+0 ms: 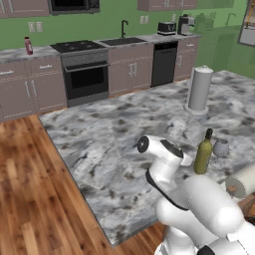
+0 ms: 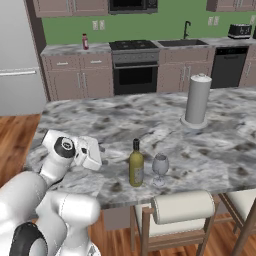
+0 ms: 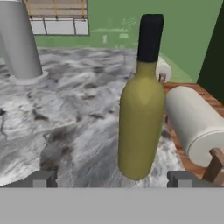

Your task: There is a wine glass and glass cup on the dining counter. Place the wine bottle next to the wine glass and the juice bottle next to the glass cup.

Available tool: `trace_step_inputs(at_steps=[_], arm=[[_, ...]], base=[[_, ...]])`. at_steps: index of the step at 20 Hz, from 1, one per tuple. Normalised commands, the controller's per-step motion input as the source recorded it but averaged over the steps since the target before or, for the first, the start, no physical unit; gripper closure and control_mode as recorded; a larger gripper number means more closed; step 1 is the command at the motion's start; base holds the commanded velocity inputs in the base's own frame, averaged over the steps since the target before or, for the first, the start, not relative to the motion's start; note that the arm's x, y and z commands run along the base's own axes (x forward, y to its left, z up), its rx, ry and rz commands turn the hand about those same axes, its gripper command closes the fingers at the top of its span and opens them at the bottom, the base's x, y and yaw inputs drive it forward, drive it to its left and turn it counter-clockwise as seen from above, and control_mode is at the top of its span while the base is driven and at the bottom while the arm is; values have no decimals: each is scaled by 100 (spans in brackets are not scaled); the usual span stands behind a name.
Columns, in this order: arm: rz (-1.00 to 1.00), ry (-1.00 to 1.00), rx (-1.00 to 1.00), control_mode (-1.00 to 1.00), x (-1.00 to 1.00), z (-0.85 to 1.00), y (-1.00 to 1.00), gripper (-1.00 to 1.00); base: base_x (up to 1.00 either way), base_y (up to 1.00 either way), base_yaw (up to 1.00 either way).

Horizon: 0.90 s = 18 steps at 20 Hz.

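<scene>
In my hand view the jaws are wide apart at the bottom of the frame, and my gripper (image 3: 112,179) holds nothing, with the wine bottle (image 3: 141,109) standing just past it in the middle. The bottle stands straight up on the dining counter (image 2: 220,150), black neck at the top, and in the right base view it is low in the middle, just left of the wine glass (image 2: 160,169). The juice bottle (image 2: 85,41) stands upright on the wall counter (image 2: 65,49) at the upper left of that view.
</scene>
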Motion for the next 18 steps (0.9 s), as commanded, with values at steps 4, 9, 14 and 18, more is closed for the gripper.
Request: trace_step_inputs(at_steps=[4, 9, 14, 18], arm=[[35, 12, 0, -100, -36, 23, 11, -100], [34, 8, -1, -100, -38, 17, 11, -100], [25, 6, 0, -100, -40, 9, 10, -100], [23, 11, 1, -100, -36, 7, 10, -100]], base=[[0, 0, 0], [0, 0, 0], [0, 0, 0], [0, 0, 0]])
